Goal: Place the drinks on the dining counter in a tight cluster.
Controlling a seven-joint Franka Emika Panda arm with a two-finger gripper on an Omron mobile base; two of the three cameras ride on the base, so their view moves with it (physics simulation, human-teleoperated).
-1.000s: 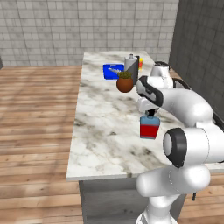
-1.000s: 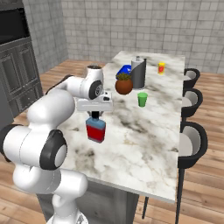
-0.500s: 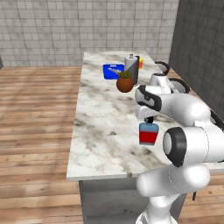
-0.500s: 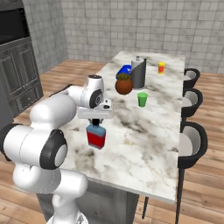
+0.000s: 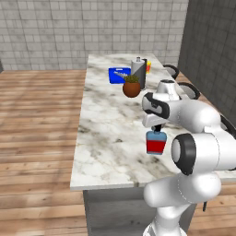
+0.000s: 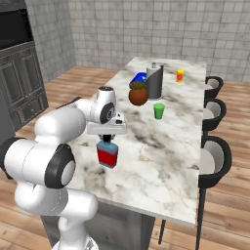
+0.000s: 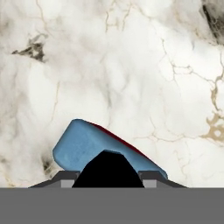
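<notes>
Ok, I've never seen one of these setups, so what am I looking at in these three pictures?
It is a rendered kitchen with a white robot arm on a wheeled base. Two pictures come from cameras on the base, behind the arm to its left and right; the third looks down from the arm's hand. The end effector is shut on the black cap of a squat blue flask with a red label, over the marble dining counter. Further along the counter stand a brown pot with a plant, a grey cylinder, a blue container, a green cup and a small yellow and red can.
</notes>
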